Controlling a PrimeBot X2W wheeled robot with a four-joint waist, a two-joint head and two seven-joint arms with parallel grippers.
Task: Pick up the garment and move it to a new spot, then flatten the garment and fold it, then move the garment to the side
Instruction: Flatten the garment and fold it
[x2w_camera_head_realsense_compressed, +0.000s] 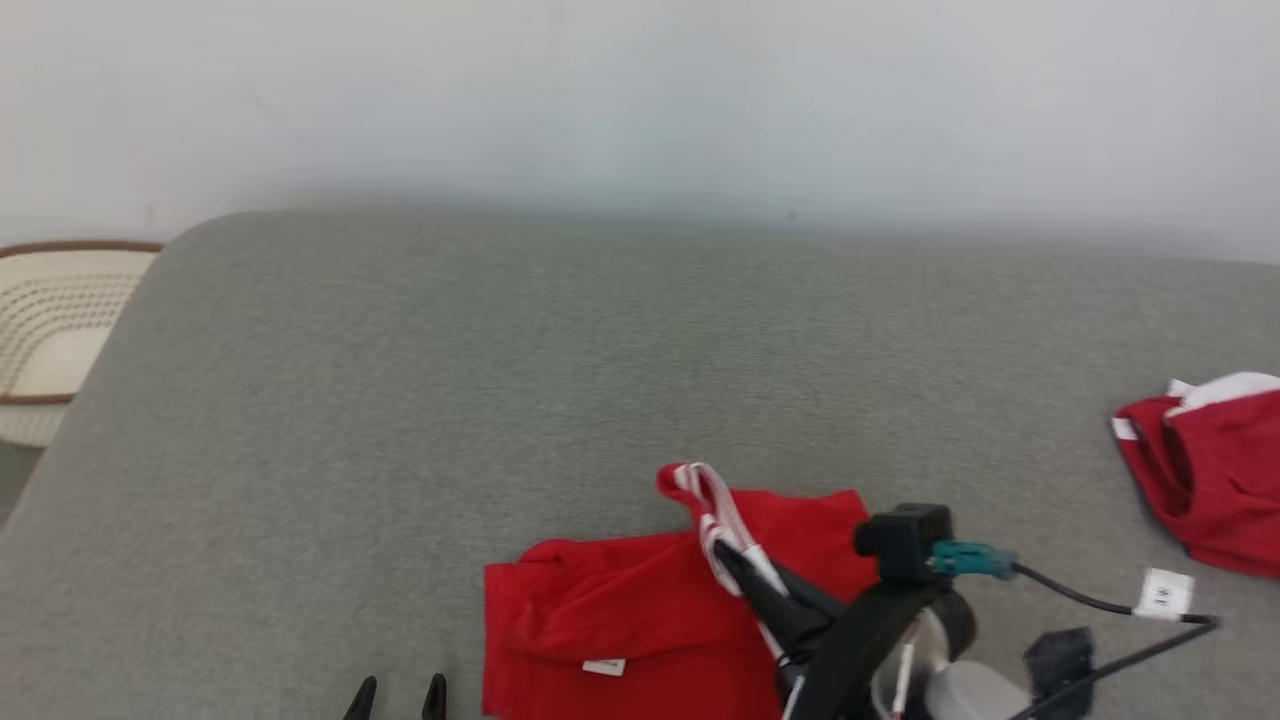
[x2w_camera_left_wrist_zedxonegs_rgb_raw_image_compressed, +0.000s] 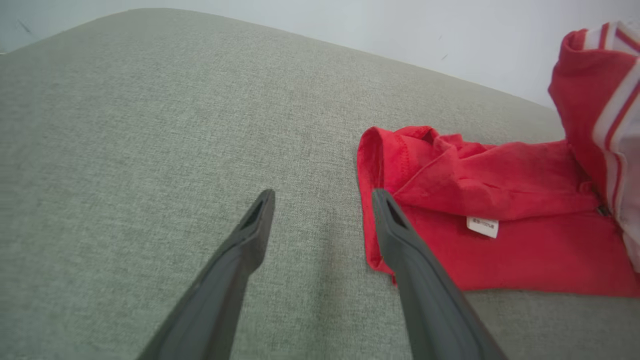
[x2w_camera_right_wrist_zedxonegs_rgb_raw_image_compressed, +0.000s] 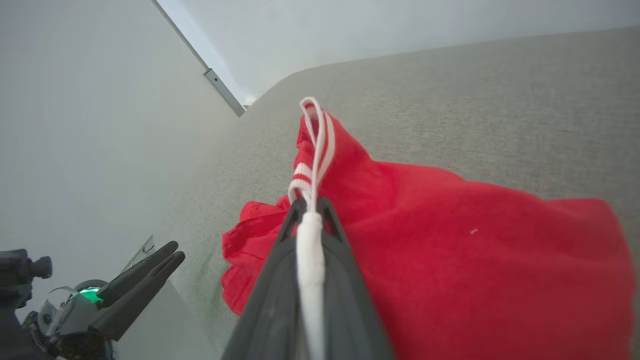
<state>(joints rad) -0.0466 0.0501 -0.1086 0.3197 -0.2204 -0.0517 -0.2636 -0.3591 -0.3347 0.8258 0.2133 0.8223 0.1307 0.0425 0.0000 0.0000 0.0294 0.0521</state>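
Observation:
The garment (x2w_camera_head_realsense_compressed: 620, 610) is red and lies crumpled on the grey cloth surface (x2w_camera_head_realsense_compressed: 500, 350) near its front edge, with a small white label showing. My right gripper (x2w_camera_head_realsense_compressed: 725, 553) is shut on its red-and-white striped trim (x2w_camera_right_wrist_zedxonegs_rgb_raw_image_compressed: 315, 135) and holds that edge raised above the rest of the cloth (x2w_camera_right_wrist_zedxonegs_rgb_raw_image_compressed: 450, 240). My left gripper (x2w_camera_left_wrist_zedxonegs_rgb_raw_image_compressed: 322, 192) is open and hangs just left of the garment's (x2w_camera_left_wrist_zedxonegs_rgb_raw_image_compressed: 500, 175) left hem, with nothing between its fingers. Its fingertips (x2w_camera_head_realsense_compressed: 365, 695) show at the bottom of the head view.
A second red and white garment (x2w_camera_head_realsense_compressed: 1210, 480) lies at the surface's right edge. A pale woven basket (x2w_camera_head_realsense_compressed: 50, 330) stands off the left end. A white wall runs behind. A black cable with a white tag (x2w_camera_head_realsense_compressed: 1160, 595) trails from my right wrist.

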